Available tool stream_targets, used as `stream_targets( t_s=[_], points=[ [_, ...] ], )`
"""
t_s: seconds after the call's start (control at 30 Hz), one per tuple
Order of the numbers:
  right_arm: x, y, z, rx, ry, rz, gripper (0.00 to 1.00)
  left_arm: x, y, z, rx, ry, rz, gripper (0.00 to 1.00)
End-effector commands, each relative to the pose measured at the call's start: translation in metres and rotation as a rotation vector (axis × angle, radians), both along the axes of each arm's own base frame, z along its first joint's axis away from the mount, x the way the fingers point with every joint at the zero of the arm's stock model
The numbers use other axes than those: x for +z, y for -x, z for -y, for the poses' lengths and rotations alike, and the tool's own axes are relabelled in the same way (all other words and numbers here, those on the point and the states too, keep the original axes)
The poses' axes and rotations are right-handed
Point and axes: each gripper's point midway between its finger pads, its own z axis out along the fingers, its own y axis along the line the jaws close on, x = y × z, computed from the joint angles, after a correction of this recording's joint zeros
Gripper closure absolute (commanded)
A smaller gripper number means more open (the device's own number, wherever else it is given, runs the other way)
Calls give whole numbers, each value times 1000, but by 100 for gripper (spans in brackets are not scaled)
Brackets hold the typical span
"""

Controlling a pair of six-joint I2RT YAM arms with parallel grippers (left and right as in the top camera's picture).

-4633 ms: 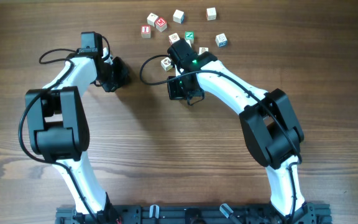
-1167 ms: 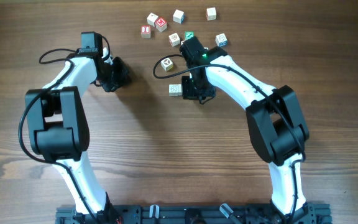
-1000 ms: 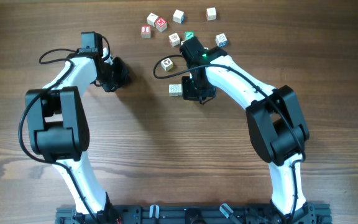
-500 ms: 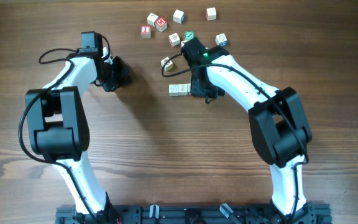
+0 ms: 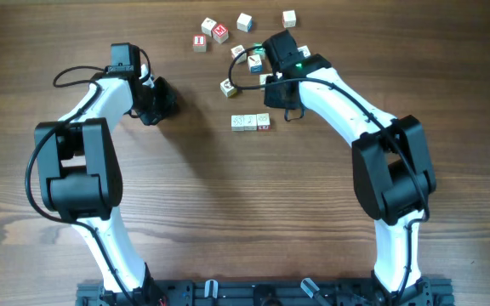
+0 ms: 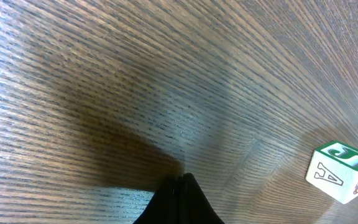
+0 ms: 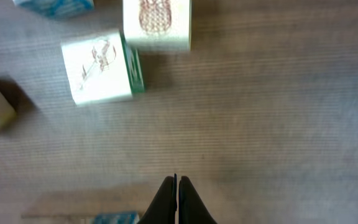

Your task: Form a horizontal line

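Note:
The horizontal line [image 5: 251,122] is three pale letter cubes side by side at the table's middle, the right end cube marked red. My right gripper [image 5: 273,99] hovers just above and right of it, apart from it, shut with nothing held. In the right wrist view the shut fingertips [image 7: 177,179] hang over bare wood, with a green-edged cube [image 7: 98,67] and a red-drawn cube [image 7: 156,22] ahead. My left gripper [image 5: 167,103] rests shut and empty, well left of the row; its tips [image 6: 182,177] are low on the wood.
Several loose letter cubes lie scattered at the far middle, among them a red-lettered pair [image 5: 210,36], a single cube [image 5: 228,85] left of my right wrist and one [image 5: 289,17] far back. A cube with an A and a green J [image 6: 340,174] shows at right.
My right gripper has pulled back from the row toward the far side, uncovering the third cube at the row's right end. The left arm has not moved.

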Motion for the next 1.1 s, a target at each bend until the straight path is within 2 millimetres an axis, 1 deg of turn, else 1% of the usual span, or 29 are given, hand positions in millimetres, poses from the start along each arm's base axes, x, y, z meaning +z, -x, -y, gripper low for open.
stream_targets(
  t_s=[0.0, 0.2, 0.27, 0.4, 0.6, 0.93, 1.07],
  points=[
    [9, 5, -9, 29, -41, -13, 95, -47, 27, -21, 39, -119, -128, 96],
    [6, 18, -26, 83, -137, -73, 95, -47, 27, -21, 39, -119, -128, 96],
    [6, 20, -29, 90, -153, -84, 95, -47, 27, -21, 39, -119, -128, 96],
    [6, 20, -28, 88, -145, -84, 96, -47, 27, -21, 39, -119, -128, 96],
    [2, 23, -11, 61, -56, -89, 95, -47, 27, -21, 39, -119, -129, 96],
    [2, 31, -22, 89, -57, -101, 95, -47, 27, -21, 39, -119, -128, 96],
    [-4, 34, -20, 87, -50, -108, 95, -47, 27, -21, 39, -119, -129, 96]
  ],
)
